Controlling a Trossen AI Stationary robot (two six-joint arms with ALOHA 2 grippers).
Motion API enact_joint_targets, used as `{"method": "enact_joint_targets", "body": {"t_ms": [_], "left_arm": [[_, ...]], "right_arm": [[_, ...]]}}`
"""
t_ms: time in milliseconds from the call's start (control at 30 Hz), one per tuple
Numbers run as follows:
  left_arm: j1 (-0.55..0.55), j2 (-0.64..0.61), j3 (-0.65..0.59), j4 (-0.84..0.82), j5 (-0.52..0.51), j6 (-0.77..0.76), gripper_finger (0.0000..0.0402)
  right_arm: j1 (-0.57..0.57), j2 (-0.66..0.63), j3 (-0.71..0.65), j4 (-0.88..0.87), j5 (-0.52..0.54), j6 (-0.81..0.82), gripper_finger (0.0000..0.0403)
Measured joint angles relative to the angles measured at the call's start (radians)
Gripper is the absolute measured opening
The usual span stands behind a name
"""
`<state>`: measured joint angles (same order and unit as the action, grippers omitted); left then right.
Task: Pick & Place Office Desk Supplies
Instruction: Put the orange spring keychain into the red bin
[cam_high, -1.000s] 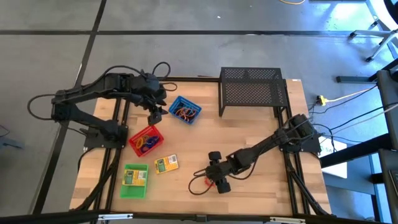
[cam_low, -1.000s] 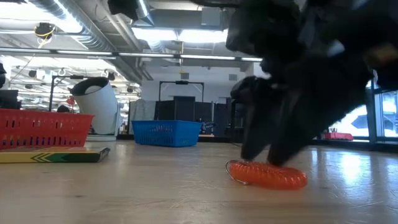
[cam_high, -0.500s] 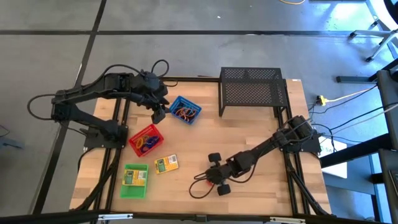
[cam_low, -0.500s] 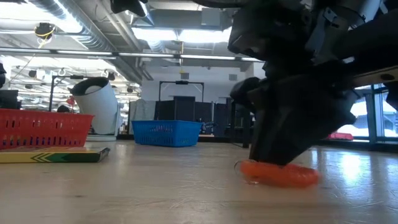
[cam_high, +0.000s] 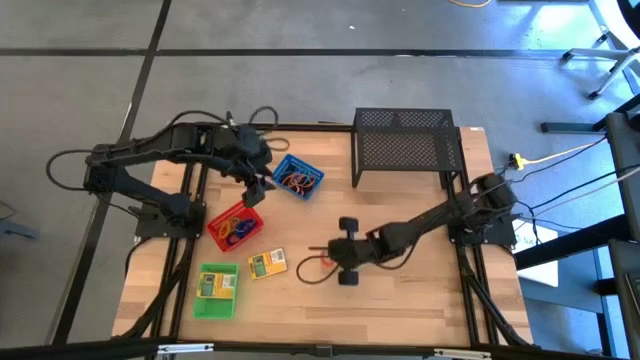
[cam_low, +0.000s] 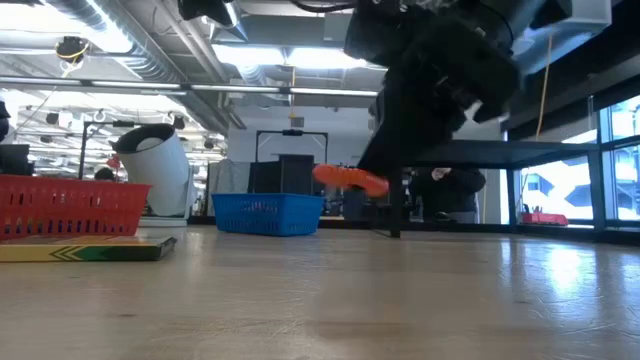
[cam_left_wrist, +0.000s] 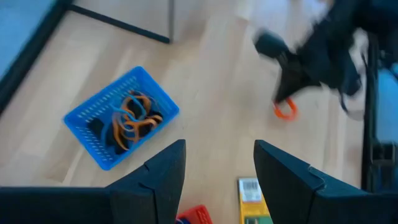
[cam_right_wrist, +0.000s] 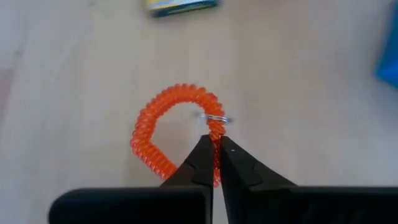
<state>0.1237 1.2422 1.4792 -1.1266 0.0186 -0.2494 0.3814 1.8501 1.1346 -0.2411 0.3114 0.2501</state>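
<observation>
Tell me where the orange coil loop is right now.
The orange coil loop hangs clear of the table, pinched in the right pincer, near the middle of the table in the high view, just right of the small yellow-green box.

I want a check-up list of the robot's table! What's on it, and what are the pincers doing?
Surface: wooden table, bare at the near edge.
Job's things: orange coil loop lifted off the table; blue tray with loops; red tray with loops; green tray holding a box; second yellow-green box loose.
Clutter: black mesh rack.
Pincers: right pincer shut on the orange coil loop; left pincer open above the trays.
Cables: yellow cable off the right edge.
Surroundings: white round object behind.
</observation>
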Motion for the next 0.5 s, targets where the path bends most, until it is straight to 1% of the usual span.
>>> {"method": "enact_joint_targets", "body": {"t_ms": [133, 300, 400, 500], "left_arm": [[-0.066, 0.022, 0.000, 0.004, -0.006, 0.009, 0.0184], [-0.136, 0.074, 0.000, 0.025, -0.048, 0.019, 0.0184], [-0.164, 0.105, 0.000, 0.099, -0.075, 0.049, 0.0184], [-0.176, 0.140, 0.000, 0.228, -0.084, 0.065, 0.0184]], "right_arm": [[-0.046, -0.090, 0.000, 0.008, 0.090, -0.008, 0.0008], [-0.079, -0.196, 0.001, 0.017, 0.174, -0.061, 0.0008], [-0.093, -0.259, 0.003, 0.026, 0.228, -0.129, 0.0008], [-0.102, -0.299, 0.004, 0.035, 0.321, -0.230, 0.0008]]}}
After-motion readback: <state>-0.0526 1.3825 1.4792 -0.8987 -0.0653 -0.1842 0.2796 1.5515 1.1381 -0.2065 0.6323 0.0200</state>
